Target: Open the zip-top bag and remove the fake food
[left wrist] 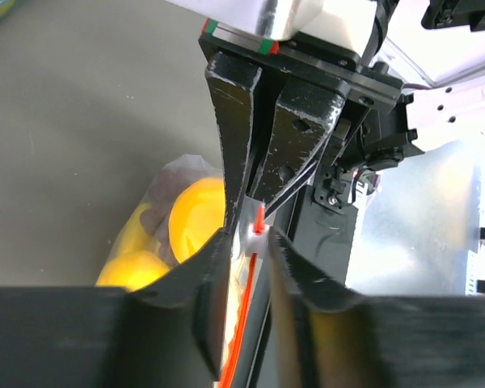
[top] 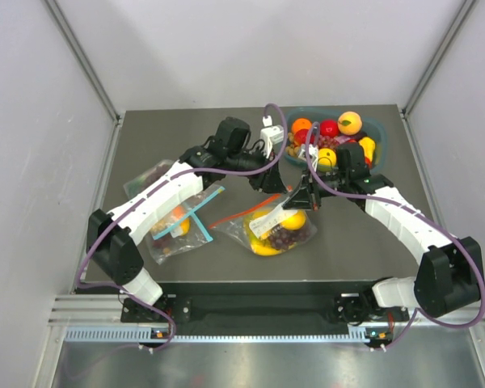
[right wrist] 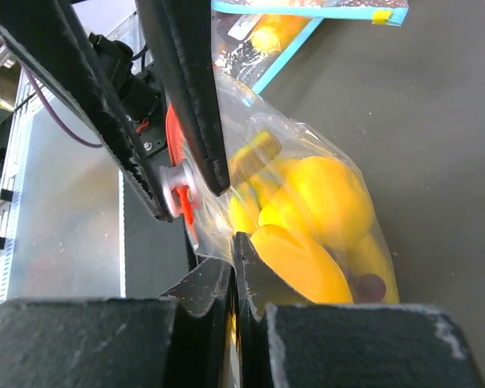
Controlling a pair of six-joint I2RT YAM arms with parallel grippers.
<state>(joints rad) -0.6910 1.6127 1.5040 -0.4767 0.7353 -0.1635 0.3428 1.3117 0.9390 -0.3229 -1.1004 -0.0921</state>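
The zip-top bag [top: 279, 230] lies mid-table with its red-orange zip strip [top: 242, 214] running to the left. Inside it are the fake food pieces: a lemon [top: 293, 219], a banana bunch [top: 265, 249] and purple grapes [top: 284, 238]. My left gripper [top: 281, 187] is closed on the white zip slider [left wrist: 255, 237] at the bag's top right corner. My right gripper [top: 301, 200] is shut on the clear bag edge [right wrist: 226, 234] just beside the slider. The lemon [right wrist: 323, 198] and the banana bunch [right wrist: 299, 263] show through the plastic in the right wrist view.
Two clear bags with teal-blue strips [top: 182, 226] lie left of the zip-top bag, under the left arm. A teal bowl [top: 378, 128] of loose fruit stands at the back right, behind the right gripper. The table's front edge is close below the bag.
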